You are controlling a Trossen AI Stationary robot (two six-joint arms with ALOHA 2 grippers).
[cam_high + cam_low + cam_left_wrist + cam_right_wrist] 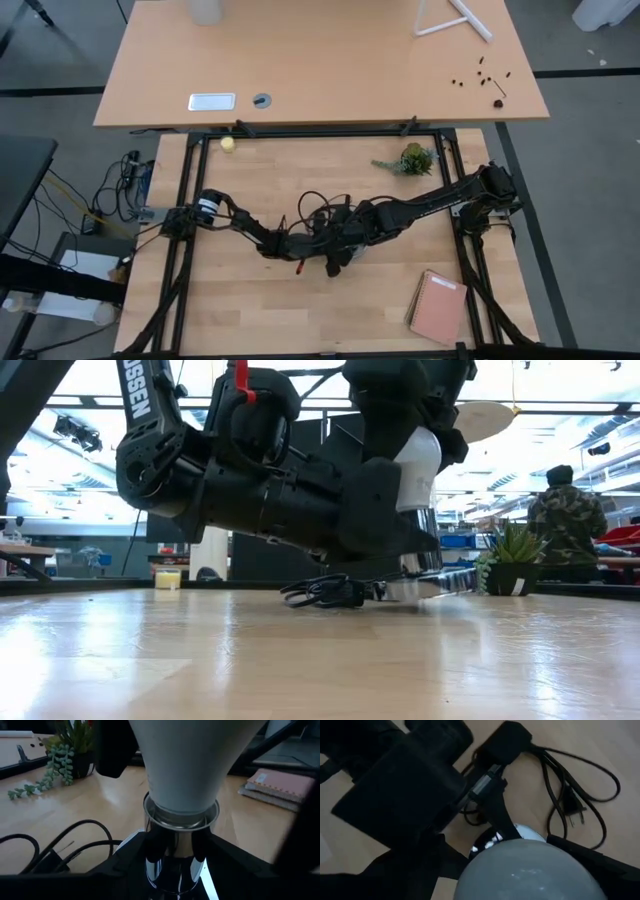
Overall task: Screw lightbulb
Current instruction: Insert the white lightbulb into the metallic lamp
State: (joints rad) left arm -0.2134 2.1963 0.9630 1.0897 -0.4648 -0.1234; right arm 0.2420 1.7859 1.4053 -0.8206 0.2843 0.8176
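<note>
The white lightbulb [185,765] stands upright with its base in the cup of the silver socket [172,845], near the table's middle. It also shows in the low view [418,460] above the socket [425,545]. My left gripper [172,870] lies low and level, shut on the socket. My right gripper [530,870] comes down from above, shut on the bulb [530,865]. In the high view both grippers [318,243] [345,255] meet there and hide the bulb. The socket's black cord [570,785] lies in loops beside it. My left gripper pinches the socket's silver stem [170,857], below its cup, between its two fingers [120,865]. The fingers lie level and come from the table's left. The socket stands upright with its disc [440,585] on the table. My right gripper holds the bulb's round upper part [520,860] between its two fingers [415,870], which come from above and point down. The bulb stands upright, its base inside the socket's cup [181,812].
A small potted plant [410,160] stands at the back right and a pink notebook [437,305] lies at the front right. A small yellowish candle [227,143] sits at the far left corner. A person [565,520] stands in the room beyond.
</note>
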